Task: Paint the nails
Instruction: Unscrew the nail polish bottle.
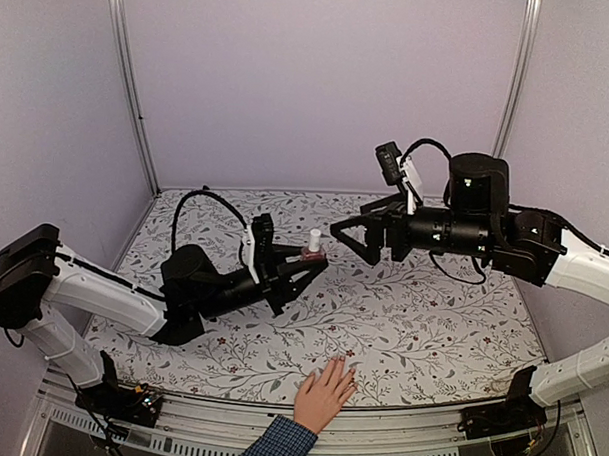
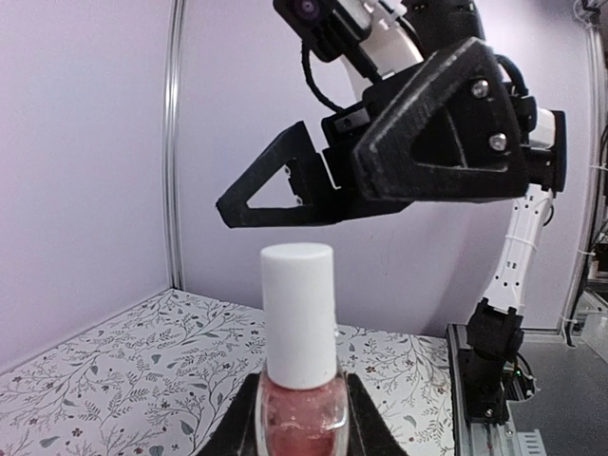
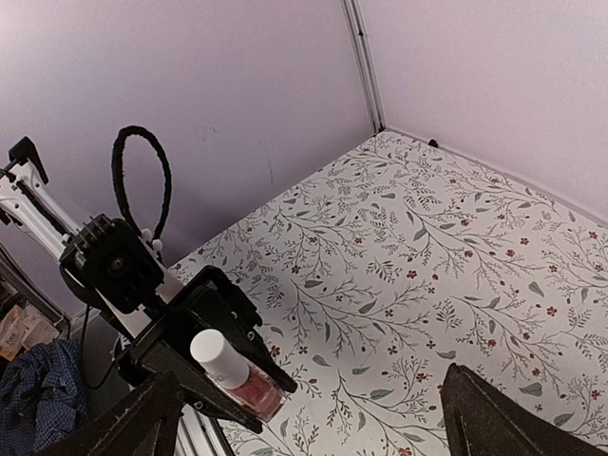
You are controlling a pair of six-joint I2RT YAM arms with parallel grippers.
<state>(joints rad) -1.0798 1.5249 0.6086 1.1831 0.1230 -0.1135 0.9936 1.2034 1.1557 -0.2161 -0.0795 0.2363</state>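
A light-skinned hand (image 1: 325, 391) with a blue checked cuff lies flat at the table's near edge; its nails are too small to make out. My left gripper (image 1: 309, 264) is shut on a small pink bottle (image 1: 313, 255) with a white cap (image 1: 314, 238), held upright above the table. The bottle also shows in the left wrist view (image 2: 301, 410) and in the right wrist view (image 3: 249, 386). My right gripper (image 1: 340, 232) is open and empty, in the air just right of the cap; its fingers (image 2: 285, 180) hang above the cap in the left wrist view.
The table is covered by a floral-patterned cloth (image 1: 431, 322). Plain lilac walls close the back and sides, with metal corner posts (image 1: 129, 82). A metal rail (image 1: 377, 441) runs along the near edge beside the arm bases.
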